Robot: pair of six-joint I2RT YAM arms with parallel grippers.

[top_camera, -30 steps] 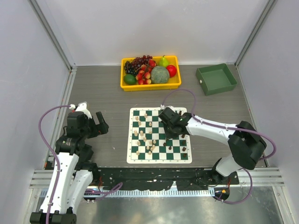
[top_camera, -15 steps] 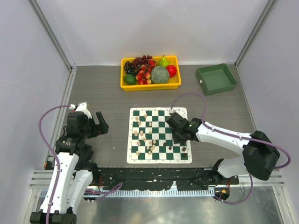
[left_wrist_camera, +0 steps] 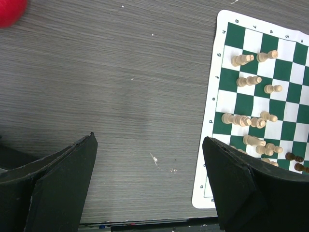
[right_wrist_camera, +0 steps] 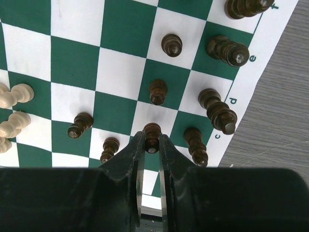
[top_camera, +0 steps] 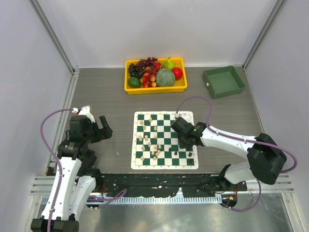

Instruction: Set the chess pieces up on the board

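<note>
Grey wood-grain table [top_camera: 111,96], white walls [top_camera: 164,29] around. At centre of the top view, board [top_camera: 168,126]: cream pieces [top_camera: 146,140] scattered over its left half, dark pieces [top_camera: 191,155] gathered toward its lower right. Over the board's right side, right gripper [right_wrist_camera: 151,141], clamped shut on a dark piece [right_wrist_camera: 152,131], with other dark ones close around. Lifted or standing on its square: cannot tell. Left of the board and well apart from it, left gripper [left_wrist_camera: 149,164], jaws spread wide above bare table.
</note>
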